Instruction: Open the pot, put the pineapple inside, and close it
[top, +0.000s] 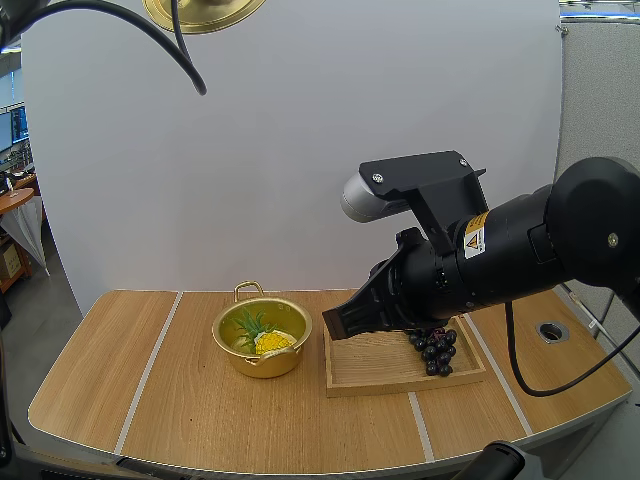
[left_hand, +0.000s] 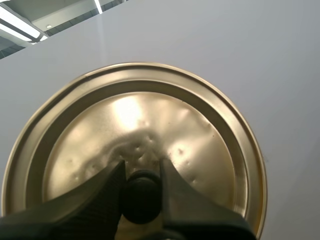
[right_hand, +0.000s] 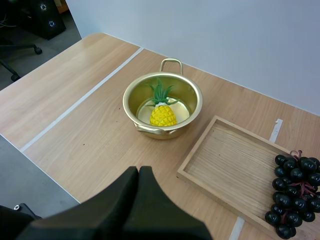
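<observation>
The small yellow pineapple (right_hand: 162, 115) already sits in the open golden metal pot (right_hand: 150, 131) by the wooden table's (right_hand: 75, 100) back edge. The left gripper (left_hand: 142, 169) grips the round golden lid (left_hand: 135, 125) aloft by its black knob (left_hand: 141, 197); the right gripper (right_hand: 139, 172) is closed on nothing. Only closing remains, I'd say.

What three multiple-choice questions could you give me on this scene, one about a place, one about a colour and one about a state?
1. Where is the pineapple?
A. Inside the pot
B. On the floor
C. On a shelf

2. What colour is the knob of the lid?
A. Gold
B. Black
C. Red

3. What state is the right gripper in?
A. Open wide
B. Shut on nothing
C. Shut on the pineapple

Answers:
1 A: the pineapple lies in the uncovered pot.
2 B: the left gripper pinches a black knob on the gold lid.
3 B: its fingers lie together as one dark wedge, above the table.
</observation>
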